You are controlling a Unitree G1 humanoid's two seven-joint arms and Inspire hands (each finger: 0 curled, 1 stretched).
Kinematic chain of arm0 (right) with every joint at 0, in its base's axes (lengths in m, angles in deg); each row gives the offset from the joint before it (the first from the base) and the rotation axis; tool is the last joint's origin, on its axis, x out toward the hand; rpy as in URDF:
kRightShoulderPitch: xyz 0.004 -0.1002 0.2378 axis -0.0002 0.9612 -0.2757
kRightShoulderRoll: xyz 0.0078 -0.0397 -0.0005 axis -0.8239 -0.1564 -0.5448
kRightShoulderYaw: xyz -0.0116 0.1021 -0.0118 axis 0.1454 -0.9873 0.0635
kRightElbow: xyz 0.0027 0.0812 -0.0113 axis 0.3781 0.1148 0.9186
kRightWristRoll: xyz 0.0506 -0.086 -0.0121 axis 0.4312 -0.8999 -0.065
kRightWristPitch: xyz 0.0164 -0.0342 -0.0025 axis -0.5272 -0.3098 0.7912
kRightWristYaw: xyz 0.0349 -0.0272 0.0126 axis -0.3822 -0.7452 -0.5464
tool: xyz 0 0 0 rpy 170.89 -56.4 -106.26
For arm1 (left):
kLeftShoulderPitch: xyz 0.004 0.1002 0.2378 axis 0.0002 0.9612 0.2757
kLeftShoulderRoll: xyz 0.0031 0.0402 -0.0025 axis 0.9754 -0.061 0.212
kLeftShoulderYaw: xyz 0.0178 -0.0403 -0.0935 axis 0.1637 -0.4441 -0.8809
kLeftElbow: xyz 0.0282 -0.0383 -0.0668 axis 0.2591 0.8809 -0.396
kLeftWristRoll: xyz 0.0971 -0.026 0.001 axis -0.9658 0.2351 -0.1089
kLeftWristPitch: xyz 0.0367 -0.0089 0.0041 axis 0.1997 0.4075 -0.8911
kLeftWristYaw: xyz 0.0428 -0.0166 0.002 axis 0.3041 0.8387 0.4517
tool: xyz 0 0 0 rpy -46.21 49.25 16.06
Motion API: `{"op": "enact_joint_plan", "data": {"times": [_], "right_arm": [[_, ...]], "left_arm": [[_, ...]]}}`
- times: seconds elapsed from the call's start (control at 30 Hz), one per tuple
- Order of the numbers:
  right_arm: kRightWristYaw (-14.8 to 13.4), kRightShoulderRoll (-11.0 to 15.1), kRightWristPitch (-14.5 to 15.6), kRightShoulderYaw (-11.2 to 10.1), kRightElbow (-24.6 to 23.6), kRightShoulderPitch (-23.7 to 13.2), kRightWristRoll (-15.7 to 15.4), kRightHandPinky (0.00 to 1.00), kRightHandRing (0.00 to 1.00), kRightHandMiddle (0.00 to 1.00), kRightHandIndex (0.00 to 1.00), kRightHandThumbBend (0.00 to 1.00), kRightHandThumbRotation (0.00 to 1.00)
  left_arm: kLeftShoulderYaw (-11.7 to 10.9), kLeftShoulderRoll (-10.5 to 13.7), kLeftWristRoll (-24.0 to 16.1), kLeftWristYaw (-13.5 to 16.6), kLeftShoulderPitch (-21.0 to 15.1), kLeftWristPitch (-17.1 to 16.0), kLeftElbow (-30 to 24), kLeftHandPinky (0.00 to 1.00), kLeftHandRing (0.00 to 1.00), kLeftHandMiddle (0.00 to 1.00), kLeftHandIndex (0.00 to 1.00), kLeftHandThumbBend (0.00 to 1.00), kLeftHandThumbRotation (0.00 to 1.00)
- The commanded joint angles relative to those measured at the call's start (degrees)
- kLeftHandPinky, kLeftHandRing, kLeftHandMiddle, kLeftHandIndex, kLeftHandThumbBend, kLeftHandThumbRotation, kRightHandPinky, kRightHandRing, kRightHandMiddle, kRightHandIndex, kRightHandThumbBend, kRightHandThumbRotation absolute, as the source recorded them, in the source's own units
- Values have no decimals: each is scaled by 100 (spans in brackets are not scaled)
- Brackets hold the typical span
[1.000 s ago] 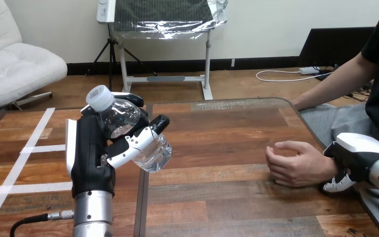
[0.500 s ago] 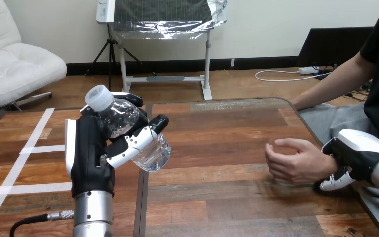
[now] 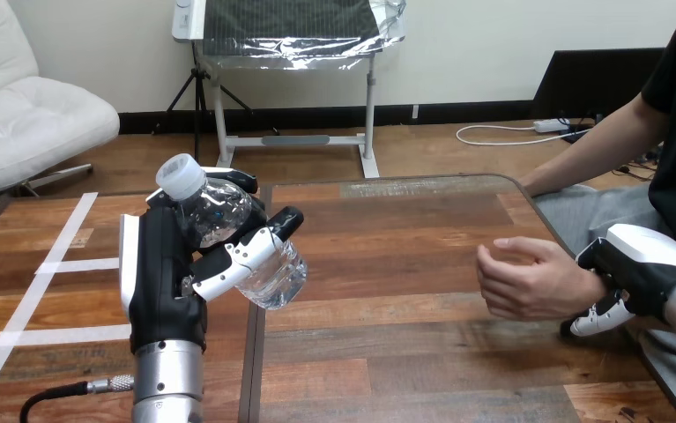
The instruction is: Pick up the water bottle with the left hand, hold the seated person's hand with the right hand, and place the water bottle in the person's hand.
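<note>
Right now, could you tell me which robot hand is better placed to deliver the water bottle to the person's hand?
Left. The left robot hand has its fingers curled round the water bottle. The right robot hand is beside the person's hand, at the wrist, away from the bottle.

Water bottle (image 3: 221, 214): clear plastic, white cap, tilted w/ cap up-left, gripped in left hand (image 3: 171, 273) above table (image 3: 404, 238) left half. Person's hand (image 3: 532, 282): loosely curled, at table's right edge.
</note>
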Motion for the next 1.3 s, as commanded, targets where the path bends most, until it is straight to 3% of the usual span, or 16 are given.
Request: {"op": "enact_joint_plan", "data": {"times": [0.0,0.4,0.8,1.0,1.27], "right_arm": [[20,-197,-158,12,-271,84,79,22,30,40,43,66,0],[-12,-94,-136,-52,-569,138,50,22,29,38,41,66,0],[-15,26,-408,-163,-711,222,117,22,27,36,37,68,0],[-44,23,-324,-144,-641,209,24,21,27,35,36,68,0],[116,40,-111,-152,-657,236,31,22,28,37,39,67,0]], "left_arm": [[81,-62,1,-44,-446,-80,-298,40,39,42,46,71,0],[106,-47,-60,-50,-534,-157,-229,41,40,42,46,70,0],[141,-57,-173,-12,-549,-169,-257,39,39,42,46,70,0],[141,-75,-178,-16,-559,-137,-268,39,39,42,46,69,0],[140,-92,-148,-25,-544,-76,-315,39,39,42,46,70,0]]}}
